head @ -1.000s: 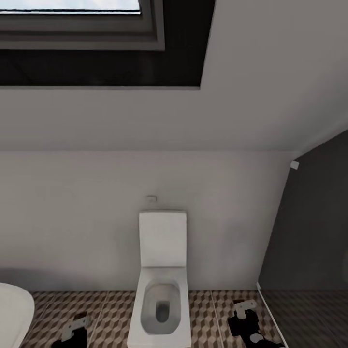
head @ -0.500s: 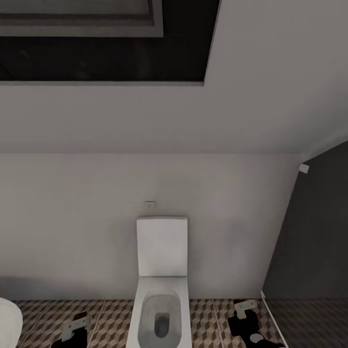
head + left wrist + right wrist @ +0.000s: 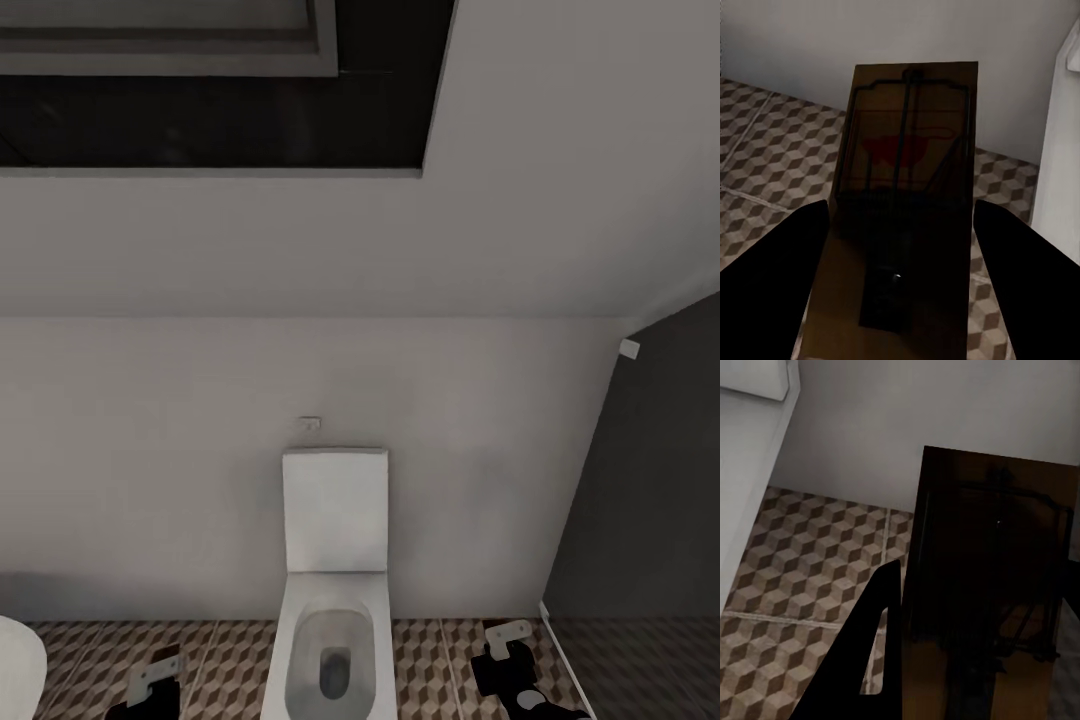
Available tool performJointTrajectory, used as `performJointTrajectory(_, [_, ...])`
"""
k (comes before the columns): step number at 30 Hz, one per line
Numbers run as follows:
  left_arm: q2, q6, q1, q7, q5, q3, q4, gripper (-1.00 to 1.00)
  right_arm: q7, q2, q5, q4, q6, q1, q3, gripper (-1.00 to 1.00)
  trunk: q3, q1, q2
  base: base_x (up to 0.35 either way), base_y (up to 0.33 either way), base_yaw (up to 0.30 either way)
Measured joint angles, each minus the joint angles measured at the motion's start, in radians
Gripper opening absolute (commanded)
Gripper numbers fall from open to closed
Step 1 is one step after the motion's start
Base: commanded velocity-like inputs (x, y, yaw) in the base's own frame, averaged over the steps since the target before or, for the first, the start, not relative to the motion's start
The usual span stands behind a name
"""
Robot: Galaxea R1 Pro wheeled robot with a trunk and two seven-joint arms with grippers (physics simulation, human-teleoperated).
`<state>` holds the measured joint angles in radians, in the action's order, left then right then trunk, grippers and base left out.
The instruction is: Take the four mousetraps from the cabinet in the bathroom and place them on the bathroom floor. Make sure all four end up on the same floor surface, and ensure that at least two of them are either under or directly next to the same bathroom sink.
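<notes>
In the left wrist view a mousetrap (image 3: 904, 172), a dark wooden board with wire parts and a red mark, sits between my two black fingers (image 3: 776, 285); my left gripper (image 3: 900, 225) is shut on it above the cube-patterned bathroom floor (image 3: 772, 157). The right wrist view holds a second mousetrap (image 3: 990, 585) pressed against one black finger (image 3: 862, 660), the other finger just showing at the right edge, on the board's other side. In the head view my left gripper (image 3: 152, 682) and right gripper (image 3: 505, 645) hang low over the floor (image 3: 425, 660) on either side of the toilet. The sink's white rim (image 3: 15, 665) peeks in at the bottom left. The cabinet is out of view.
A white toilet (image 3: 335, 600) with its lid upright stands against the pale wall straight ahead. A dark glass panel (image 3: 640, 500) closes off the right side. A sloped ceiling with a window recess (image 3: 200, 100) hangs overhead.
The camera shifted during the first half second: toilet and wall slid lower and the sink rim moved further left. Since then nothing has visibly changed, and both grippers keep their traps.
</notes>
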<state>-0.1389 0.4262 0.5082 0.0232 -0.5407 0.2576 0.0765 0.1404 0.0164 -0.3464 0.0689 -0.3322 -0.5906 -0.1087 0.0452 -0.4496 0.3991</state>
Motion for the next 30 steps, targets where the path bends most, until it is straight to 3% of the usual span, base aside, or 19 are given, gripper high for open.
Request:
performJointTrajectory(11, [-0.001, -0.004, 0.000, 0.026, -0.004, 0.002, -0.001, -1.00, 0.000, 0.000, 0.003, -0.001, 0.000, 0.000, -0.004, -1.00, 0.000, 0.000, 0.000, 0.000, 0.000, 0.000])
performJointTrajectory(30, [0.008, -0.015, 0.000, 0.018, -0.001, 0.007, -0.054, -1.00, 0.002, 0.011, 0.005, -0.037, 0.000, 0.000, -0.010, -1.00, -0.006, -0.008, 0.014, 0.000, 0.000, 0.000])
